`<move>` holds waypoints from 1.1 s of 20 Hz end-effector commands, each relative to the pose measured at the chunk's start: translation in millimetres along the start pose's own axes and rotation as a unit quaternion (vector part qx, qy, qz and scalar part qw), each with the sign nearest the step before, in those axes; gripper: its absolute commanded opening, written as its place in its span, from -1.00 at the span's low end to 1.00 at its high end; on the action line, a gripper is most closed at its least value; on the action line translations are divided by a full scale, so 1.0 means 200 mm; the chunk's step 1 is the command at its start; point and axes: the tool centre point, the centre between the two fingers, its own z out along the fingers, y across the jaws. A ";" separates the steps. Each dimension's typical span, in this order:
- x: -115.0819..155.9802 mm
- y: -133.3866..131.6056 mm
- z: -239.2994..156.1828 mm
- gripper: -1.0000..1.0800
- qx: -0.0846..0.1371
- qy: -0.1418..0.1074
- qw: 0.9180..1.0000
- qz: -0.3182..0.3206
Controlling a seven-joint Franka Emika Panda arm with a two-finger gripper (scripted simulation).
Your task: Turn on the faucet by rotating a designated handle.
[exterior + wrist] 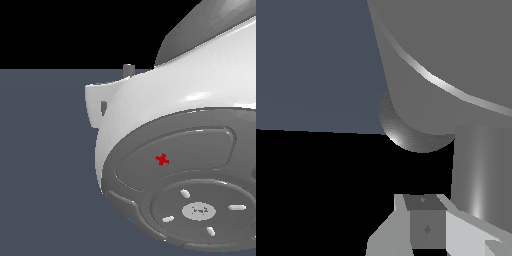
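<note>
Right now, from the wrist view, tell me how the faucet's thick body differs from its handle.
The faucet body is far wider than the handle, which is a narrow rod projecting from it. The faucet body is flat grey with one thin curved bright line; the handle carries a bright streak along its length. The faucet body's outline curves; the handle's sides run straight. Both are grey, metallic and joined.

Close in on the faucet (456, 55), its thick grey body filling much of the frame with a bright curved highlight across it. A rounded darker part bulges beneath, and a shiny column (478, 170) runs off it (handle or not, unclear). The gripper (426, 227) sits just beside that column, its jaws' state unreadable.
</note>
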 end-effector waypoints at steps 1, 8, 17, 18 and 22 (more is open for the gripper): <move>-0.03 0.17 -0.01 -1.00 -0.026 -0.004 1.000 0.005; -0.08 0.33 -0.02 -1.00 -0.041 -0.017 0.999 0.008; -0.14 0.53 -0.05 -1.00 -0.059 -0.032 0.998 0.012; -0.15 0.55 -0.05 -1.00 -0.061 -0.034 0.998 0.013; -0.02 0.32 -0.08 -1.00 -0.018 -0.021 1.000 0.003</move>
